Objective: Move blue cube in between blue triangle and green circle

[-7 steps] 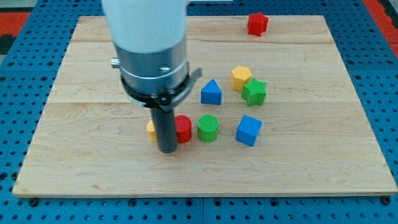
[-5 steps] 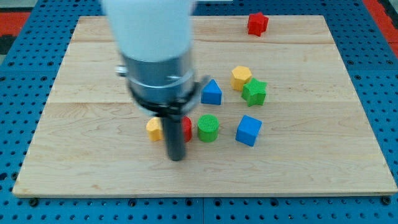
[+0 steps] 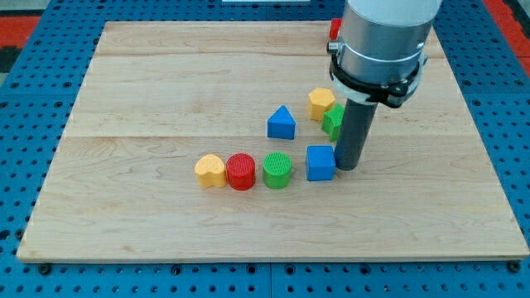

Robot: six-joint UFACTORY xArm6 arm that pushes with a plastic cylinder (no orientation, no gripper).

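The blue cube point(image 3: 320, 162) lies on the wooden board, just right of the green circle point(image 3: 277, 170). The blue triangle point(image 3: 281, 123) sits above the green circle. My tip point(image 3: 349, 166) is down on the board and touches the right side of the blue cube. The rod hides part of the green star point(image 3: 333, 121).
A red circle point(image 3: 242, 171) and a yellow heart-like block point(image 3: 210, 170) line up left of the green circle. A yellow hexagon point(image 3: 321, 103) sits next to the green star. A red block point(image 3: 334, 30) at the view's top is mostly hidden by the arm.
My tip has moved from beside the red circle to the right side of the blue cube. The blue cube has shifted a little left, toward the green circle.
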